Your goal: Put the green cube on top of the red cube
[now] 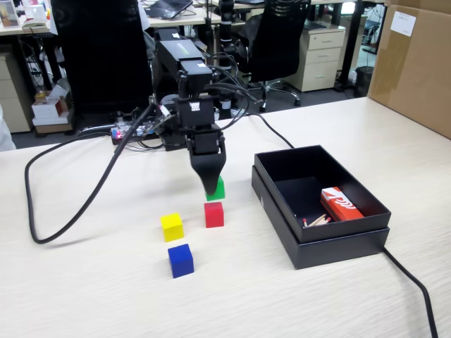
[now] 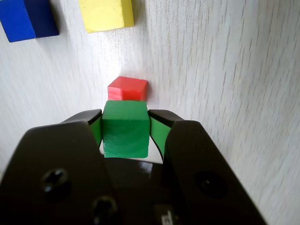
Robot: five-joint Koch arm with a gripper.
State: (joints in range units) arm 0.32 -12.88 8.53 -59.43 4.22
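The table is pale wood-grain, its far edge crowded by the arm's base and cables. Near the right edge sits an open black box, and inside its near end lies a red-and-white packet. The arm reaches forward from the far edge toward the middle of the table. Its gripper is pinching the green cube: in the wrist view the two green-lined pads press flat against opposite side faces, with the cube square between them.

In the fixed view the green cube looks to hang slightly above the table, just behind the red cube, which rests on the table around the middle. The wrist view shows the red cube just ahead of the held one, not yet beneath it. A yellow cube stands to the left of the red one in the fixed view, and a blue cube nearer the front edge.

The green cube looks light, rigid and matte, so a moderate squeeze on parallel faces should hold without slipping. The grip seems well centred; the cube probably needs more height before it can go over the red one.
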